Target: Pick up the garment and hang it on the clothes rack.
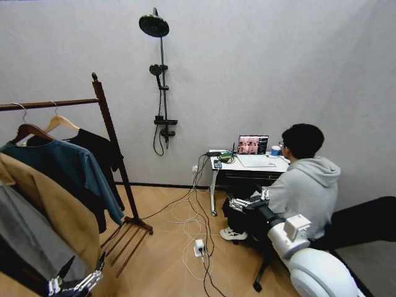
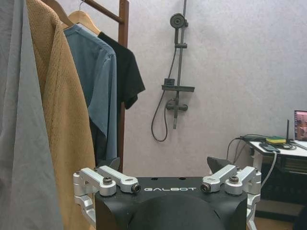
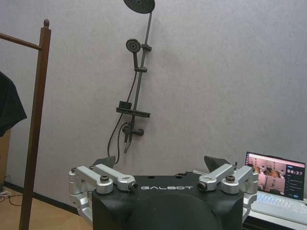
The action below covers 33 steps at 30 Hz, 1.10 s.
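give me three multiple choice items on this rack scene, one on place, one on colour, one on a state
1. Where on the clothes rack does the garment hang?
A. at the bar's end by the knobbed post
B. on the slatted low shelf
C. between the tan coat and the grey garment

2. What colour is the shirt next to the garment?
A. red
B. teal-blue
C. white

3. How are the left hand and the right hand?
A. both open and holding nothing
B. left shut on a hanger
C. right shut on a sleeve

Answers
1: A, the black T-shirt is the last item before the post.
2: B, a teal-blue shirt hangs between it and the tan coat.
3: A, in each wrist view the fingers stand spread apart with bare wall between them.
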{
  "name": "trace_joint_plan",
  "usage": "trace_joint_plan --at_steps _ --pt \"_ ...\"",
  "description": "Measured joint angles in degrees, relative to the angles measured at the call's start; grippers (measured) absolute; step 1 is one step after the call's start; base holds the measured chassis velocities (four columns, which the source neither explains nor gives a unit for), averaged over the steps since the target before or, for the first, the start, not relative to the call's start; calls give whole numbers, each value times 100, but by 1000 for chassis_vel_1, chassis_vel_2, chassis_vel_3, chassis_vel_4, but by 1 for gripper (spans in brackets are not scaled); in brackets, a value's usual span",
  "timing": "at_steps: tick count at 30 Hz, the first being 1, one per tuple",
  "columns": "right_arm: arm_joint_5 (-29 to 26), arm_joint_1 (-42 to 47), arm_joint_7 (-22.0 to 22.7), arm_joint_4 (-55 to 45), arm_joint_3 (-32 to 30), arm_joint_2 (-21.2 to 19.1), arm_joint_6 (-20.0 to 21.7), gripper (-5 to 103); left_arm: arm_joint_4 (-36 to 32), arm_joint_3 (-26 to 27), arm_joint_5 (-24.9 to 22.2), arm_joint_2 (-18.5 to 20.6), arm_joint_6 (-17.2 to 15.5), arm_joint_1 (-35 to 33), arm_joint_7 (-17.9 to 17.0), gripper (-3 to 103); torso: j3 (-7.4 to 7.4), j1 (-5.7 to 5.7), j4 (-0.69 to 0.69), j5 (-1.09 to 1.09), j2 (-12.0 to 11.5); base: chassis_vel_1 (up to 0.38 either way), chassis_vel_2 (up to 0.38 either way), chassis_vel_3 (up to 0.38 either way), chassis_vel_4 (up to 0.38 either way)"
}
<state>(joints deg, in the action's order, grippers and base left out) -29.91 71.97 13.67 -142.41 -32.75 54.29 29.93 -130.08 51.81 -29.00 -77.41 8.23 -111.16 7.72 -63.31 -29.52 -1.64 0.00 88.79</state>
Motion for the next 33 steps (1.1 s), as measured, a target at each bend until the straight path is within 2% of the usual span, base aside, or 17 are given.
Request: trace_joint_plan --at_steps 22,33 --pt "27 -195 -98 207 149 27 -14 100 0 0 0 1 1 0 3 100 1 1 -3 -2 0 111 -289 -289 115" --pt "143 -252 -134 344 345 92 -57 100 0 0 0 0 1 0 0 100 0 -1 0 -3 0 193 -197 -210 189"
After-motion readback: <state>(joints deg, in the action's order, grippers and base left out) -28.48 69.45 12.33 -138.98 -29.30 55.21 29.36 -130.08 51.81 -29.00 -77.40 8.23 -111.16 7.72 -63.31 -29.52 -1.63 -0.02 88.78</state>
